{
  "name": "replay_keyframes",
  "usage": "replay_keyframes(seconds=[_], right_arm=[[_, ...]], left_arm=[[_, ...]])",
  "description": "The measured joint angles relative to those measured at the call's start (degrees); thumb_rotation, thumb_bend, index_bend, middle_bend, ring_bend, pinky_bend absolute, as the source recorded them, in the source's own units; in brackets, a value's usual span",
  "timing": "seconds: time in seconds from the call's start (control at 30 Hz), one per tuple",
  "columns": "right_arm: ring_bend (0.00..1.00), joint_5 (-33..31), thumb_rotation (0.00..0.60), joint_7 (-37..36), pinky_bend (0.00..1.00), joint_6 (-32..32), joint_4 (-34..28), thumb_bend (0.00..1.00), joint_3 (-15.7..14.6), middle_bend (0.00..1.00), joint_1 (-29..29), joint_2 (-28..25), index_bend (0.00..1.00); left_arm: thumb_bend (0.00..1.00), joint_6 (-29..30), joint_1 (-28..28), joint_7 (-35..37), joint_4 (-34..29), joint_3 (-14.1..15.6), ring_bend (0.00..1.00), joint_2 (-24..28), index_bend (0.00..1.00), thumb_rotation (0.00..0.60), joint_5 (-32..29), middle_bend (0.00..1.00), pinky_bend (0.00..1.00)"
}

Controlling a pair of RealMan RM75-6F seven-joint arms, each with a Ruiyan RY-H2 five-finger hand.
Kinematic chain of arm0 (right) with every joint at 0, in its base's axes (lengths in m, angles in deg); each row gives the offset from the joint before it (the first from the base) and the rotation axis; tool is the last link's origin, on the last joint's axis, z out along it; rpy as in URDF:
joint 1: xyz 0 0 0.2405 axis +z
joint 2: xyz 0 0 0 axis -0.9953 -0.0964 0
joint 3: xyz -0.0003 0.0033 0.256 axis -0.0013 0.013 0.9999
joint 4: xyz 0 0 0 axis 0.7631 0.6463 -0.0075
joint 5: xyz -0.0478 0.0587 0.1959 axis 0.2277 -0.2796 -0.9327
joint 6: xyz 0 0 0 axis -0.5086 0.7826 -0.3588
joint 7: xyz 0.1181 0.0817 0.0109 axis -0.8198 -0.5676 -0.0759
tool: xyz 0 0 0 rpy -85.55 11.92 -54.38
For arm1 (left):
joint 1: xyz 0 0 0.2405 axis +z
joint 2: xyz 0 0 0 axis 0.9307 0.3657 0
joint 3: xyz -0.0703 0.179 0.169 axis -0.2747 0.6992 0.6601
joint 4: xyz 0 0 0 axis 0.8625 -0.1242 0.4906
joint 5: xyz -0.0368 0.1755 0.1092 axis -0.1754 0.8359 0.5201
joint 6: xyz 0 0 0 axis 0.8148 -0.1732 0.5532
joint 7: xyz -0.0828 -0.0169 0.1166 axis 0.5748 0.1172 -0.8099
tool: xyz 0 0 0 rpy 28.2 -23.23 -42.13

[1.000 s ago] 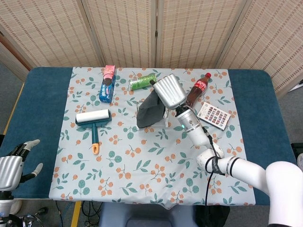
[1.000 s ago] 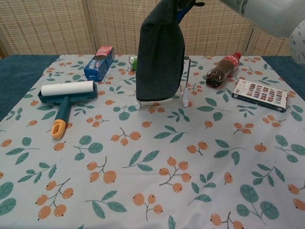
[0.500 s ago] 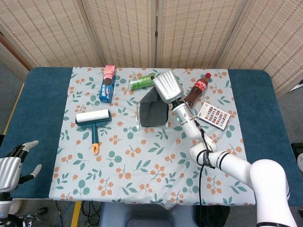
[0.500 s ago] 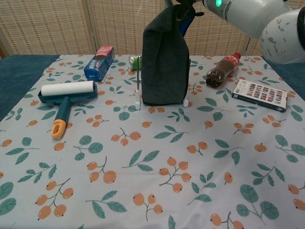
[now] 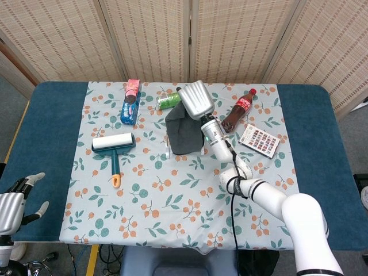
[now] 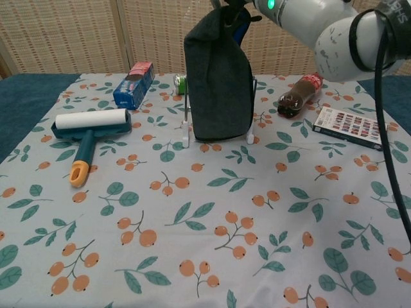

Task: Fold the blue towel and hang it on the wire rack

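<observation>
Towel: we find the folded blue towel [image 6: 220, 80] hanging upright at the wire rack [image 6: 185, 131], its lower edge close to the rack's white feet; it appears dark grey-blue here.
Hold: the right robot hand [image 5: 195, 100] grips the towel by its upper end; we judge this keeps the cloth doubled while it is set over the rack's bar.
Hold, detail: in the chest view the right robot hand [image 6: 232, 8] is cut by the upper edge of the picture, so we cannot tell how its fingers lie on the cloth.
Rack contact: we cannot tell whether the towel already bears on the bar or only hangs against it.
Left side: the left robot hand [image 5: 16, 198] idles over the bench's left end, fingers spread, holding nothing.
Bench: flowered cloth [image 5: 172, 190] over the bench.
Nearby: lint roller [image 6: 90, 128] to the left; cola bottle [image 6: 298, 95] lying to the right of the rack; green can [image 5: 168, 102] behind it.
Judgement: the fold looks done and the hanging is near its end; release is not yet made.
Risk: we judge a one-sided drape could slide off.
</observation>
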Motion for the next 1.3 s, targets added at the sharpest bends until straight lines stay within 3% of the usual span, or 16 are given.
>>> replay_keyframes(seconds=[0.17, 0.23, 0.33, 0.47, 0.8, 0.93, 1.1, 1.3], right_arm=[[0.89, -1.44, 0.600, 0.44, 1.00, -1.77, 3.82, 0.33, 0.49, 0.94, 1.76, 1.84, 0.48], [0.89, -2.40, 0.600, 1.17, 1.00, -2.52, 5.65, 0.24, 0.85, 0.93, 2.57, 2.80, 0.29], [0.89, -3.75, 0.600, 1.86, 1.00, -3.46, 7.63, 0.12, 1.39, 0.92, 3.66, 4.07, 0.11], [0.89, -4.42, 0.600, 1.30, 1.00, -4.00, 8.78, 0.01, 1.79, 0.92, 4.28, 4.76, 0.00], [0.88, -3.25, 0.600, -0.79, 1.00, -1.90, 6.96, 0.00, 1.18, 0.90, 3.30, 2.74, 0.00], [0.84, -1.95, 0.600, -1.33, 1.00, -0.17, 2.21, 0.02, 0.08, 0.85, 1.06, -0.54, 0.14], [0.80, -0.61, 0.600, -2.10, 1.00, 2.43, -6.91, 0.21, -1.34, 0.80, -3.01, -5.99, 0.44], [0.73, 1.08, 0.600, -2.07, 1.00, 6.35, -22.40, 0.38, -3.98, 0.74, -9.99, -15.62, 0.54]], left_arm=[[0.27, 0.26, 0.18, 0.05, -0.21, -0.07, 0.24, 0.24, 0.19, 0.600, 0.12, 0.26, 0.45], [0.27, 0.27, 0.29, -0.01, -0.28, 0.01, 0.24, 0.31, 0.19, 0.600, 0.12, 0.26, 0.45], [0.27, 0.28, 0.43, -0.01, -0.31, 0.04, 0.24, 0.39, 0.18, 0.600, 0.01, 0.26, 0.45], [0.27, 0.49, 0.59, 0.03, -0.40, -0.07, 0.24, 0.53, 0.18, 0.600, -0.06, 0.26, 0.45], [0.27, 0.35, 0.54, -0.05, -0.45, -0.15, 0.24, 0.67, 0.18, 0.600, 0.21, 0.26, 0.45], [0.27, -0.18, 0.26, -0.15, -0.37, -0.31, 0.24, 0.69, 0.18, 0.600, 0.03, 0.26, 0.45], [0.27, -1.00, -0.35, -0.17, -0.11, -0.89, 0.24, 0.69, 0.18, 0.600, -0.64, 0.26, 0.45], [0.27, -2.20, -1.28, -0.26, 0.24, -1.63, 0.24, 0.77, 0.19, 0.600, -1.51, 0.26, 0.45]])
